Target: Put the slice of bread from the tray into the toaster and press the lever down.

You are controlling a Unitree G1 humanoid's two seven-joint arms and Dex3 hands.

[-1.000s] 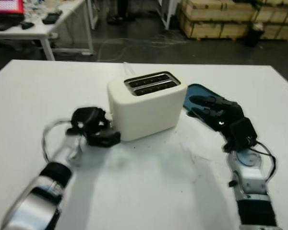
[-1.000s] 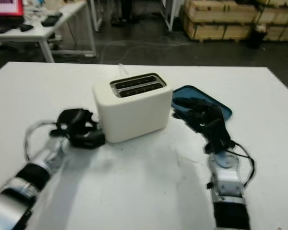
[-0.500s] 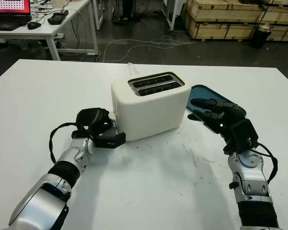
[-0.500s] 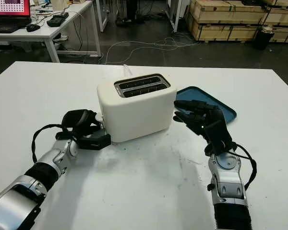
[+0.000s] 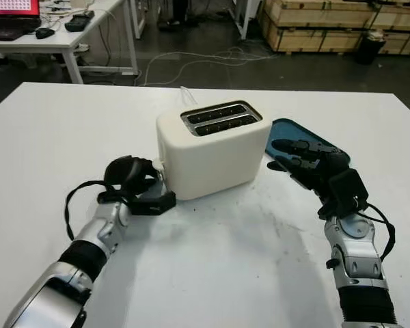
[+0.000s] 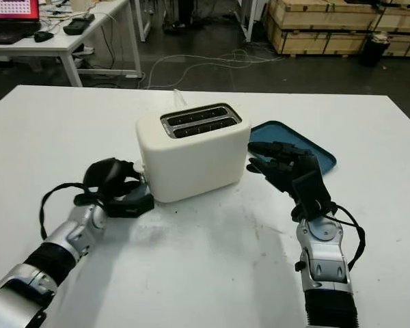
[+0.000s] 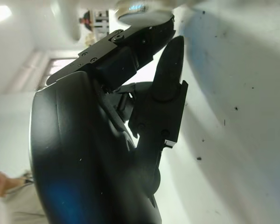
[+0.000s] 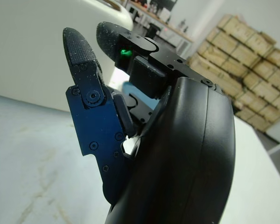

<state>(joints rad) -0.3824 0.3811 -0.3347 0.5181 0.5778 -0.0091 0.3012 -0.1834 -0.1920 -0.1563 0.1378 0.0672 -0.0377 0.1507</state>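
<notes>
Left hand, fingers curled on nothing, sits against the toaster; right hand holds nothing over the tray.

Cream two-slot toaster upright mid-table, blue tray just beside it.

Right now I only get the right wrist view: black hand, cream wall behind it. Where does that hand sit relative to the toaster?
Observer: The right hand is open, just off the right end of the cream two-slot toaster, in front of the flat blue tray.
Operator: Left hand?
Observer: The left hand is at the toaster's opposite end, low by the white table.
Operator: Bread in?
Observer: Both slots look dark from the head views; I cannot tell.
</notes>
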